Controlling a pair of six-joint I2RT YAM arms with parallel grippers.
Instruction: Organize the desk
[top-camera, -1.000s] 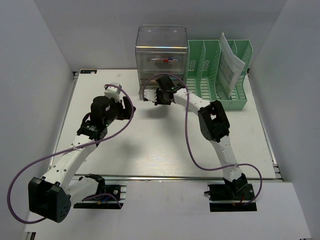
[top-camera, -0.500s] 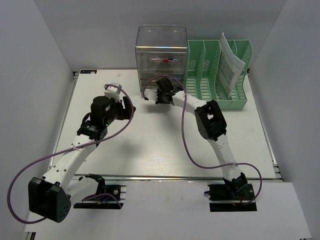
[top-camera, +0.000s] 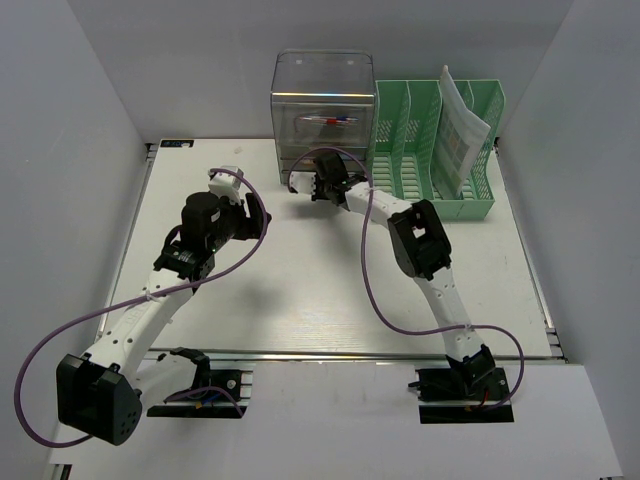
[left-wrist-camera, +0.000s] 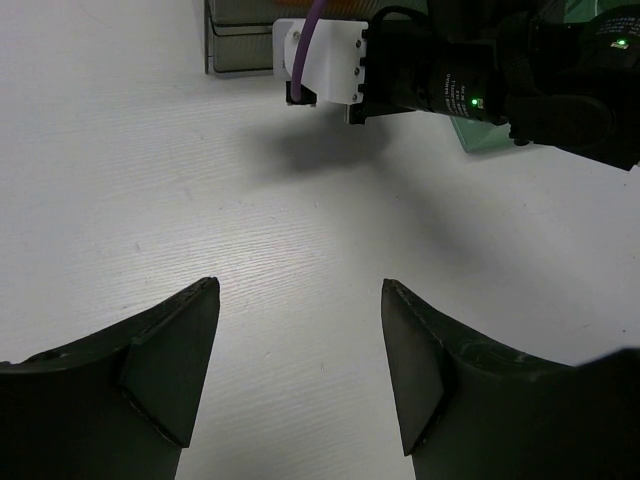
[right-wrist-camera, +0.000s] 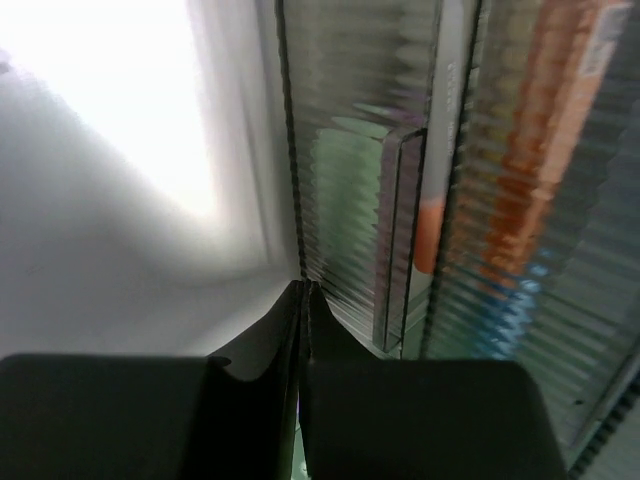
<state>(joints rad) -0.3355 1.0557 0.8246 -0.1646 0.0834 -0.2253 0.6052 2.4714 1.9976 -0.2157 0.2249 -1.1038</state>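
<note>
The desk (top-camera: 300, 290) is an off-white tabletop with both arms reaching over its far half. My right gripper (top-camera: 320, 182) is shut with nothing in it. In the right wrist view its closed fingertips (right-wrist-camera: 303, 288) sit at the base of the ribbed front of the clear drawer unit (right-wrist-camera: 380, 180); contact cannot be told. Orange and blue items show blurred behind the plastic. My left gripper (left-wrist-camera: 300, 285) hangs open over bare desk (left-wrist-camera: 200, 180), left of the right arm's wrist (left-wrist-camera: 450, 80). From above, the left gripper (top-camera: 243, 222) is empty.
The clear drawer unit (top-camera: 322, 110) stands at the back centre with pens (top-camera: 330, 120) inside. A green slotted file rack (top-camera: 430, 150) beside it holds a paper sleeve (top-camera: 460, 135). Grey walls close in both sides. Purple cables loop off both arms.
My right gripper has moved toward the back, closer to the drawer unit's front, staying shut. The left arm has not moved.
</note>
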